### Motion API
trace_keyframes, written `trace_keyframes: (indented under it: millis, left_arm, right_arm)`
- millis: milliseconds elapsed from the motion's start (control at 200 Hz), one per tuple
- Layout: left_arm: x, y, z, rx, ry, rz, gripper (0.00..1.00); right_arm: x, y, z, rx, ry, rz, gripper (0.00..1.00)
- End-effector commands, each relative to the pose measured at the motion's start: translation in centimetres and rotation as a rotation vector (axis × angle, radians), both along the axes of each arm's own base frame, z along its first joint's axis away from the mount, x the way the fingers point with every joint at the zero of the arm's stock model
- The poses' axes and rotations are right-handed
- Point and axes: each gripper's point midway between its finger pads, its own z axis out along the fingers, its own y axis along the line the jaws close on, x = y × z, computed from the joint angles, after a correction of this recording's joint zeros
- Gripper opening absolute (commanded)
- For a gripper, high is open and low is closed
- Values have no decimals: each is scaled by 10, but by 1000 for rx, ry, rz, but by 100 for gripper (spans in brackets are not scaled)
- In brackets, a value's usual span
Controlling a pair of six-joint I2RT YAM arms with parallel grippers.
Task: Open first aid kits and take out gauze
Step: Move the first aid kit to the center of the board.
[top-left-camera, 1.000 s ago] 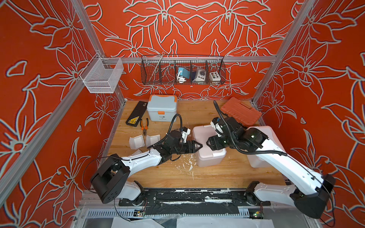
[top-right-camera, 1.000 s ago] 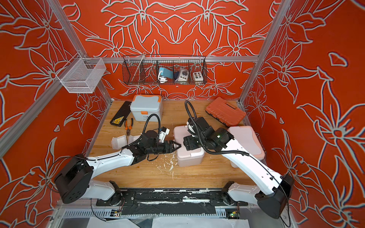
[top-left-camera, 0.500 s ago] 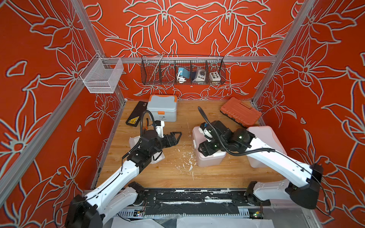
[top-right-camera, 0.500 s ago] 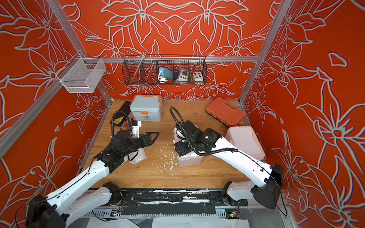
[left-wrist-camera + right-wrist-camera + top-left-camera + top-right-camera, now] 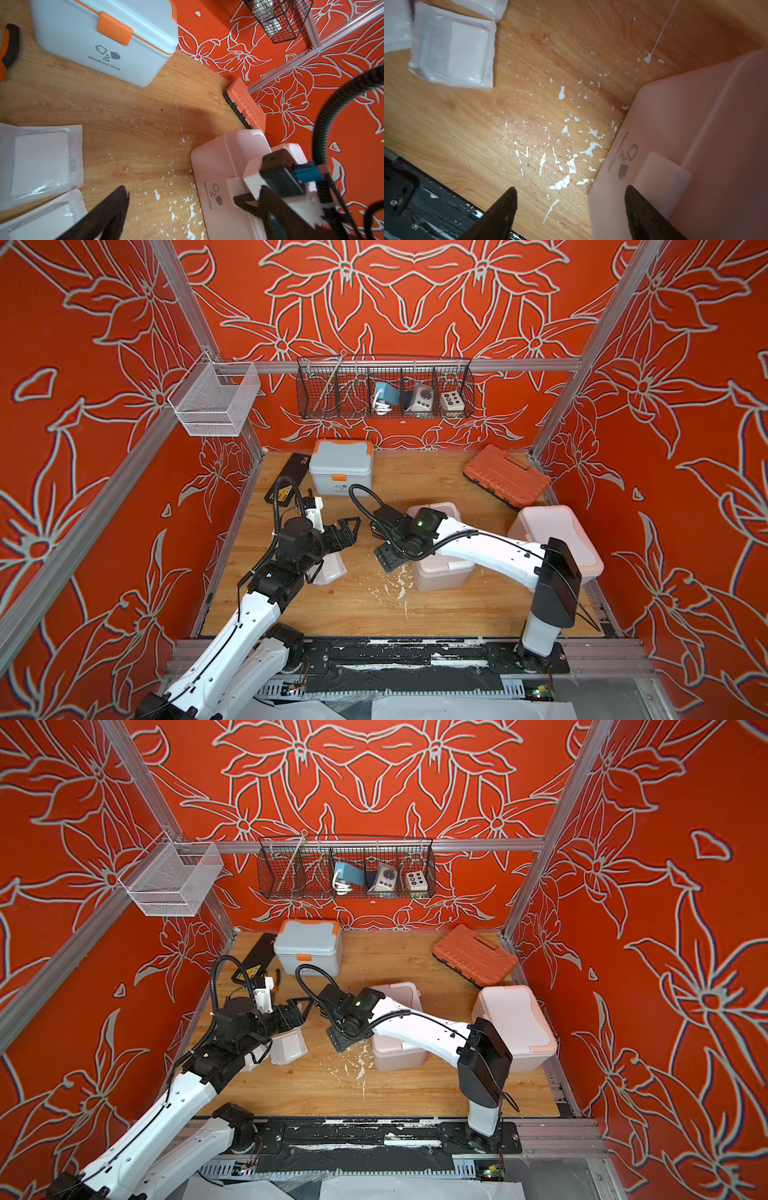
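Three first aid kits stand with lids down in both top views: blue-grey with orange trim (image 5: 340,466) (image 5: 309,946) at the back, pale pink (image 5: 440,570) (image 5: 399,1052) in the middle, white with peach trim (image 5: 557,539) at the right. Gauze packets (image 5: 328,568) (image 5: 41,162) lie on the wood at the left, partly under my left arm. My left gripper (image 5: 347,531) (image 5: 178,195) hangs open and empty above them, pointing toward the pink kit. My right gripper (image 5: 388,558) (image 5: 571,190) is open at the pink kit's front left, one finger by its latch (image 5: 662,180).
An orange-red tool case (image 5: 505,477) leans at the back right. A black case (image 5: 291,477) and orange-handled pliers (image 5: 8,47) lie at the back left. A black wire basket (image 5: 384,387) and a white mesh basket (image 5: 216,400) hang on the walls. White flakes dot the wood.
My left gripper pulled back left from the pink kit and opened wider. My right gripper slid off the kit's top, down past its left front, and opened slightly.
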Motion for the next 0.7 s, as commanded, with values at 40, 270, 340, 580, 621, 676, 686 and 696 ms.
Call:
trace_keyframes:
  millis: [40,270,340,580,621,676,686,696]
  left_arm:
    - [-1,-3,-2,-3,0,-24,95]
    - [-1,-4,-5,-14,5,-30,95]
    - [-2,-4,-4,-14,6,-32,95]
    - [-2,-5,-6,-21,10,-39,95]
    - [-2,-5,-6,-23,12,-39,95]
    - [-2,-6,-5,-24,12,-39,95]
    - [-2,-6,-6,-25,13,-40,95]
    - [-2,-6,-6,-25,12,-40,95]
  right_arm:
    - [24,-53,-1,-105,-58,-187,82]
    - [34,-95,-4,-40,-55,-326,82]
    - [37,-110,-6,-30,-49,-368,82]
    - [41,-137,-6,31,-34,-421,81]
    - [42,-133,-3,53,-35,-411,81]
    - [42,-130,-1,77,-33,-407,82]
    - [42,-129,0,82,-34,-406,81]
    - [42,-128,0,87,-35,-404,82]
